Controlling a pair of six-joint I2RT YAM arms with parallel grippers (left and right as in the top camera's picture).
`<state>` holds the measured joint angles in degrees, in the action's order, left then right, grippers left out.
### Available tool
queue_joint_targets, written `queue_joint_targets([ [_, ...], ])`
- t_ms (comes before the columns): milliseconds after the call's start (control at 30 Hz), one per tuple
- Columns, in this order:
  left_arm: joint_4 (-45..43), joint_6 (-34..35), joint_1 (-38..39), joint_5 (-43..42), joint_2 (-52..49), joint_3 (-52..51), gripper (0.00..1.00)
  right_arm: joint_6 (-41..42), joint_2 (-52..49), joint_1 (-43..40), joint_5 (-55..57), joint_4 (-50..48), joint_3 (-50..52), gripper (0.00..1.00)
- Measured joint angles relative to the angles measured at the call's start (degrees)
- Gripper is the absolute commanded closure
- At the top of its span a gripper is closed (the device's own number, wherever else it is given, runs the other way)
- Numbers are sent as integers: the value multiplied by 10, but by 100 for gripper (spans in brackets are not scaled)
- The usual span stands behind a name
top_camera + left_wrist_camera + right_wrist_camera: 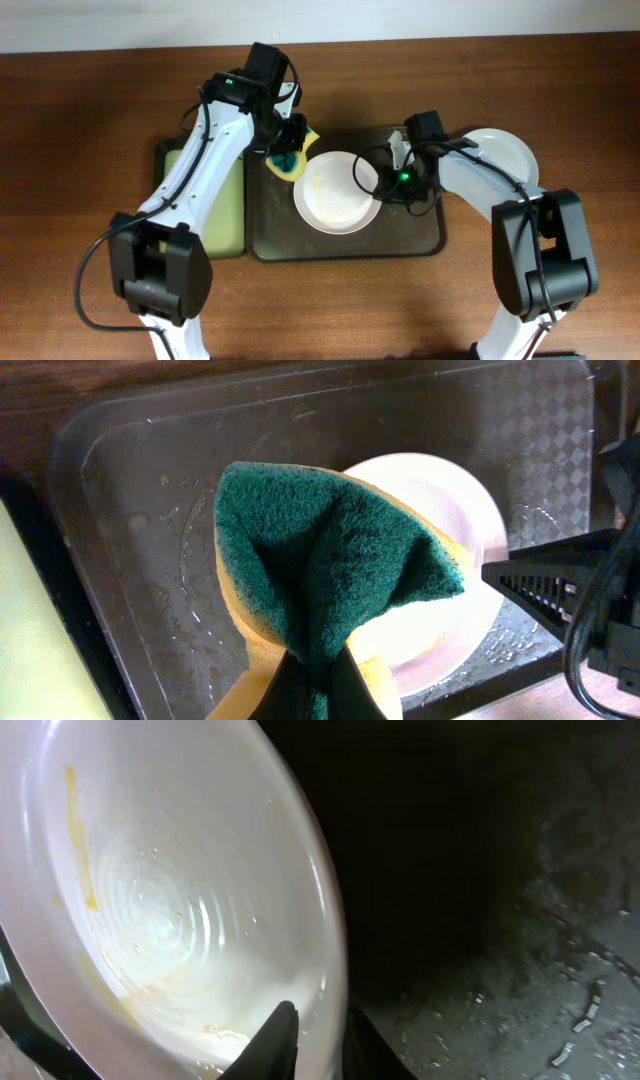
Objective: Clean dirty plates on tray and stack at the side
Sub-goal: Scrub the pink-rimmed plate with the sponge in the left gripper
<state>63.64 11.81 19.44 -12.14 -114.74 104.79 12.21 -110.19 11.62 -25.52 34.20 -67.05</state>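
A cream-white plate (336,190) with yellowish smears lies on the dark brown tray (420,240). My right gripper (378,186) is shut on its right rim; one finger lies inside the plate (170,910) and one outside (318,1038). My left gripper (290,150) is shut on a folded green and yellow sponge (286,163) and holds it just off the plate's upper left edge. In the left wrist view the sponge (320,570) hangs over the tray (150,530), covering part of the plate (450,510). A second white plate (502,152) lies on the table right of the tray.
A smaller black tray with yellow-green inside (222,215) stands left of the brown tray, under my left arm. The brown tray's floor (560,970) is wet with droplets. Brown tabletop (80,150) surrounds both trays.
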Motion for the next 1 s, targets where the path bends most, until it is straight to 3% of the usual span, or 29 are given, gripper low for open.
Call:
queue_joint_targets([
  [300,-40,30,40,2,-96,0,100,116,0,2,17,7,0,96],
  [567,-41,52,51,25,-100,0,100,190,0,15,31,17,0,96],
  [800,-35,106,91,96,-105,0,100,339,0,20,16,12,0,95],
  [1000,-99,106,90,103,-105,0,100,269,0,20,20,15,0,96],
])
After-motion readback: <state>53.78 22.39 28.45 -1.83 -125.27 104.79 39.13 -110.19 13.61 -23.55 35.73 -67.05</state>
